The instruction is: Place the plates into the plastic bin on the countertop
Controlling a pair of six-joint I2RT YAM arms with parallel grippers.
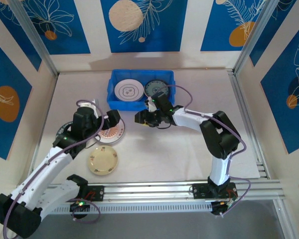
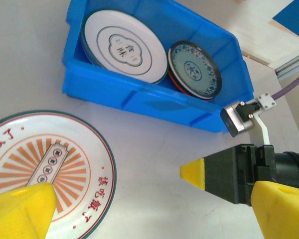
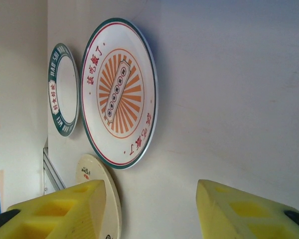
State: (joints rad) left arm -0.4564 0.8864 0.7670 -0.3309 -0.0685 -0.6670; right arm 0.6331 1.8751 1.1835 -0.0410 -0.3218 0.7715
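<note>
Nearest the bases, a cream plate (image 1: 102, 161) is seen lying flat on the countertop (image 1: 189, 154). Just beyond it lies a striped plate (image 1: 111, 133), with a green-rimmed plate (image 3: 65, 89) beside it, partly hidden under the left arm (image 1: 55, 159). The left gripper (image 1: 108, 121) is held over the striped plate's far edge, its fingers (image 2: 20, 211) spread wide with nothing between them; the plate is not touched. The right gripper (image 1: 141, 118) is held low just beside that plate, pointed toward it, jaws apart and empty. Farthest off stands the bin (image 1: 139, 74), with a white plate (image 1: 129, 90) and a teal plate (image 1: 154, 88) laid in it side by side, each seemingly on top of others. The step in hand is judged to be the pick-up of the striped plate. Little is offered to a grip by a plate lying flat, so its rim would likely have to be tipped or slid by one gripper and pinched by the other before it is carried to the bin.
</note>
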